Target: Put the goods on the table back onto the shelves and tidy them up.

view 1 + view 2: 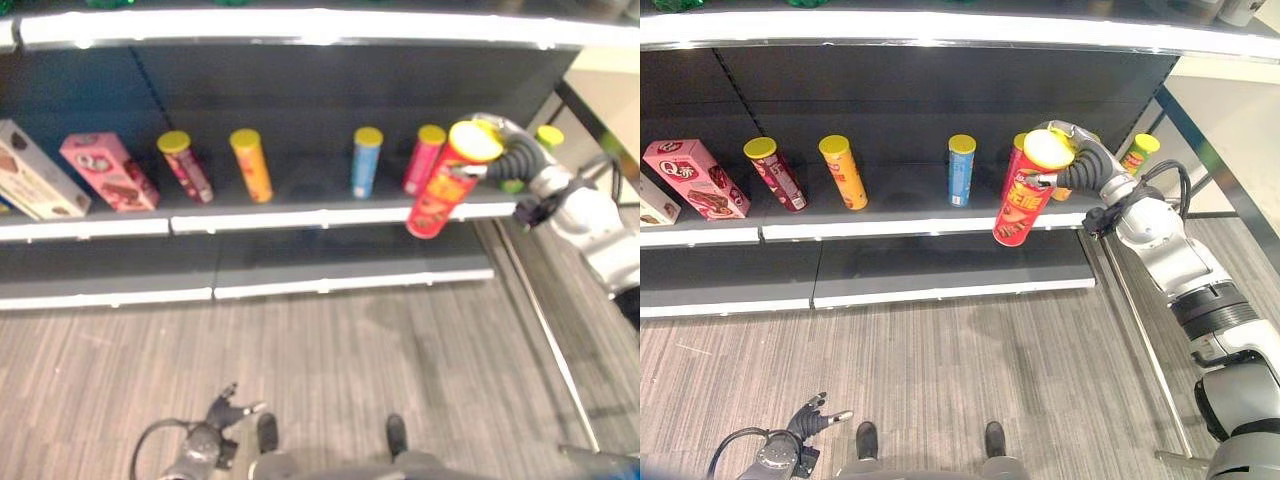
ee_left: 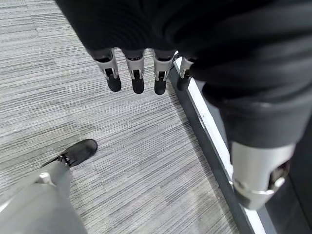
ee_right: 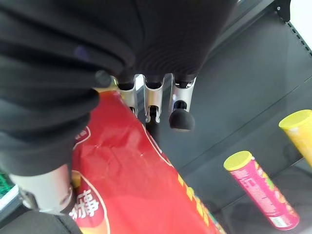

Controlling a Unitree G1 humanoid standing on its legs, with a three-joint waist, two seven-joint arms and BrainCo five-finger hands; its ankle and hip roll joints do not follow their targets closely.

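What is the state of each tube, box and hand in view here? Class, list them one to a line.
Red tube: held in the right hand, tilted, in front of the shelf's edge.
Right hand: shut on the red tube.
Left hand: open, well above the floor, holding nothing.
Blue tube: upright on the shelf.
Orange tube: standing on the shelf.
Dark red tube: standing on the shelf.
Pink box: standing on the shelf.
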